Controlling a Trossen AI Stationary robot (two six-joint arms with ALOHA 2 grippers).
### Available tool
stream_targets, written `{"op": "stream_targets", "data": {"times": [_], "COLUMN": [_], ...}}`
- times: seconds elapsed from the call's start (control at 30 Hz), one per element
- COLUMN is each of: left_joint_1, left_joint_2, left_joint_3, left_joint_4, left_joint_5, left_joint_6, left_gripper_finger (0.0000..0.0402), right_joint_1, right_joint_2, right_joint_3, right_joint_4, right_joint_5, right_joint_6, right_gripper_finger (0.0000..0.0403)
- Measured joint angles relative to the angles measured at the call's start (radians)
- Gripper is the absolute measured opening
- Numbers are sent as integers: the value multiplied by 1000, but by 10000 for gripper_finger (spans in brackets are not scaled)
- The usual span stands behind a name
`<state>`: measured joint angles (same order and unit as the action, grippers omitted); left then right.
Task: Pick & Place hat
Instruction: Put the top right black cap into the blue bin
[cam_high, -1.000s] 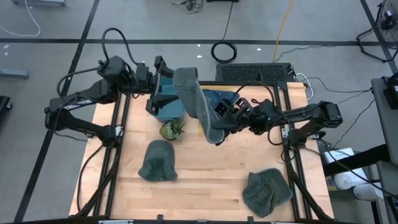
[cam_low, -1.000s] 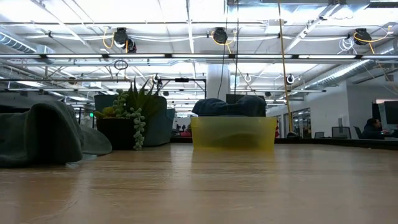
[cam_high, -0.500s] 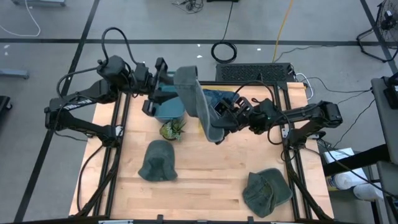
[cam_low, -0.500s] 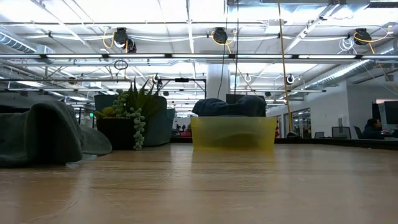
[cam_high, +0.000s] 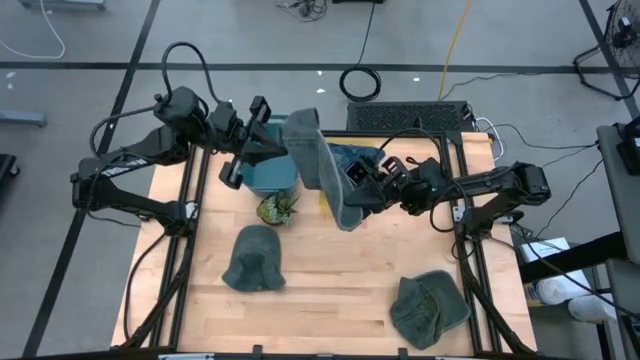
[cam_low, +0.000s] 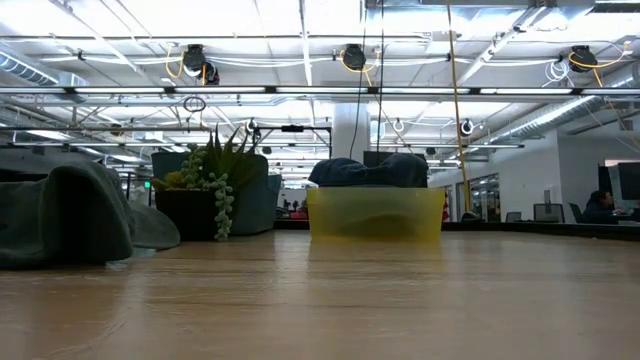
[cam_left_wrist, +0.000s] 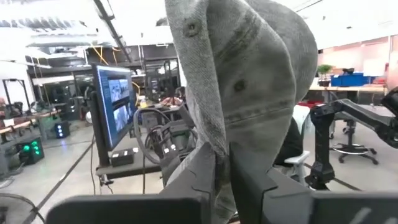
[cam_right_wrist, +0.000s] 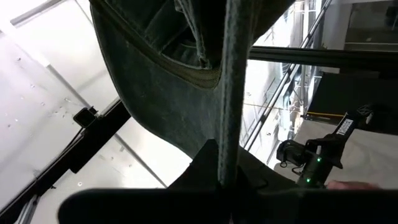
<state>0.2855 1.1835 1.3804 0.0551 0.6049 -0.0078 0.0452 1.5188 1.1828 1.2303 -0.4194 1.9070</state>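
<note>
A grey-green hat (cam_high: 322, 168) hangs in the air over the table's far middle, stretched between my two grippers. My left gripper (cam_high: 283, 148) is shut on its far upper part, and the left wrist view shows the hat (cam_left_wrist: 249, 81) rising above that gripper (cam_left_wrist: 222, 180). My right gripper (cam_high: 350, 200) is shut on the hat's near lower edge, seen as hat (cam_right_wrist: 168, 81) above the gripper (cam_right_wrist: 227, 171) in its wrist view. Neither gripper shows in the low view. My left gripper pinches a fold of the hat's cloth (cam_left_wrist: 219, 155) between its two fingers, coming roughly level from the table's left. The hat stands up above the fingers, clear of the table. My right gripper pinches the hat's brim (cam_right_wrist: 229, 140), seen edge-on between its two fingers, coming from the table's right. The crown spreads beyond the fingers, lifted clear.
Below the held hat stand a teal bin (cam_high: 268, 178) and a yellow bin (cam_low: 375, 212) with blue hats in it. A small potted plant (cam_high: 277, 208) stands in front of them. Two more hats lie on the table, one at near left (cam_high: 252, 258) and one at near right (cam_high: 428, 308).
My left gripper has shut and taken hold of the hat's far upper part. My right gripper has kept its hold, and the hat stays lifted at the same place.
</note>
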Motion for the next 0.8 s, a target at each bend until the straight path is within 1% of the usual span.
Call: {"op": "stream_targets", "data": {"times": [0.3, 0.4, 0.47, 0.53, 0.67, 0.8], "left_joint_1": [2, 2, 6, 18, 60, 116], "left_joint_2": [0, 0, 0, 0, -8, -32], "left_joint_3": [0, 0, 0, 0, 0, 0], "left_joint_4": [7, 22, 53, 111, 252, 294], "left_joint_5": [96, 92, 92, 119, 170, 209], "left_joint_6": [51, 56, 56, 41, -97, -192], "left_gripper_finger": [27, 27, 27, 27, 27, 27], "right_joint_1": [0, 0, -5, -17, -44, -84], "right_joint_2": [0, 0, 0, 0, 0, 0], "right_joint_3": [0, 0, 0, 0, 0, 0], "right_joint_4": [-1, 0, 3, 4, -1, -12], "right_joint_5": [-1, 25, 22, -14, -90, -201], "right_joint_6": [-46, -73, -100, -125, -181, -246], "right_gripper_finger": [2, 16, 30, 45, 75, 96]}}
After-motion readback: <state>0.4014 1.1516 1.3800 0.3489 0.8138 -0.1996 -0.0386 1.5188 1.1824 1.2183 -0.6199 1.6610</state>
